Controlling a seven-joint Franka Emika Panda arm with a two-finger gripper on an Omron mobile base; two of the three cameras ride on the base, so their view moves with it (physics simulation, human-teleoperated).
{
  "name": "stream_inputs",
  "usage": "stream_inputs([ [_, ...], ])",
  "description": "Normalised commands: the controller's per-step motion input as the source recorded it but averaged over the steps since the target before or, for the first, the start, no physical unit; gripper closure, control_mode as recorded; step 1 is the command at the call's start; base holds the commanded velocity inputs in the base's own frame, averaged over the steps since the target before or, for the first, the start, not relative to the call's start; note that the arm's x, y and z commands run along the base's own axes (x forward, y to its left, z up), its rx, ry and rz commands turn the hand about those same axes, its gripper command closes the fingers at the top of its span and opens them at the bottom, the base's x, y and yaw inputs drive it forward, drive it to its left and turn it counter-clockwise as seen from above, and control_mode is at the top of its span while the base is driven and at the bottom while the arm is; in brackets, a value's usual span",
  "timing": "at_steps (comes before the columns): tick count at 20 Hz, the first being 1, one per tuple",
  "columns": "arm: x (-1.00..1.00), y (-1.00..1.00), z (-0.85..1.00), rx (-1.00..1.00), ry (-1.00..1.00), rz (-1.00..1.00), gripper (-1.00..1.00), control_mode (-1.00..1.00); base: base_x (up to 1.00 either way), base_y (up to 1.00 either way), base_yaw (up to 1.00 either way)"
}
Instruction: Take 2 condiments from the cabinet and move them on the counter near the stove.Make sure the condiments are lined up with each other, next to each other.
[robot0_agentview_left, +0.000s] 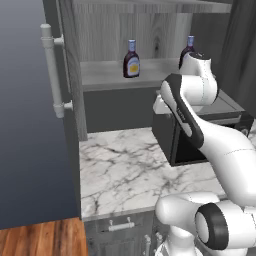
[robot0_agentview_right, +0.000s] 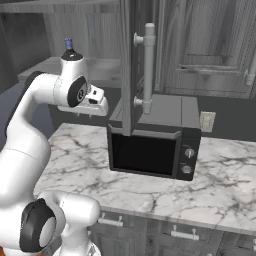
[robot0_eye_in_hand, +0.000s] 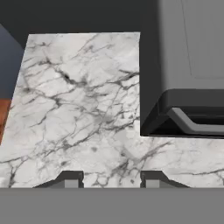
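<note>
Two condiments stand on the open cabinet's lower shelf (robot0_agentview_left: 107, 75): one dark brown bottle (robot0_agentview_left: 131, 62) with a blue cap at mid-shelf, and a second bottle (robot0_agentview_left: 189, 46) to its right, half hidden behind my arm. The first bottle's cap (robot0_agentview_right: 68, 44) peeks over my arm in the right base view. My gripper (robot0_eye_in_hand: 111, 179) hangs below shelf height, pointing down at a marble top (robot0_eye_in_hand: 74, 109) beside a microwave. Its fingertips (robot0_eye_in_hand: 72, 179) stand apart with nothing between them. The stove and its counter are out of view.
A black microwave (robot0_agentview_right: 150, 145) sits on the marble top (robot0_agentview_left: 120, 170) under the cabinet, just right of my hand. The open cabinet door with its pale bar handle (robot0_agentview_left: 52, 70) juts out at the left. Base cabinets (robot0_agentview_right: 180, 232) run below.
</note>
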Motion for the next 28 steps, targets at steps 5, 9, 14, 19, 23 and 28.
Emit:
stream_inputs([
  [5,0.15,0.0,0.04,-0.01,-0.16,0.0,-1.0,-1.0,0.0,0.0,0.0],
  [9,0.07,-0.01,0.45,-0.16,-0.65,-0.1,-1.0,-1.0,0.0,0.0,0.0],
  [14,0.02,0.0,0.61,-0.13,-0.63,-0.14,-1.0,-1.0,0.0,0.0,0.0],
  [19,0.0,-0.16,0.7,-0.01,-0.34,-0.13,-1.0,-1.0,0.0,0.0,0.0],
  [23,0.05,-0.27,0.57,0.02,-0.13,-0.08,-1.0,-1.0,0.0,0.0,0.0],
  [28,0.01,-0.29,0.3,0.08,-0.03,-0.01,-1.0,-1.0,0.0,0.0,0.0],
])
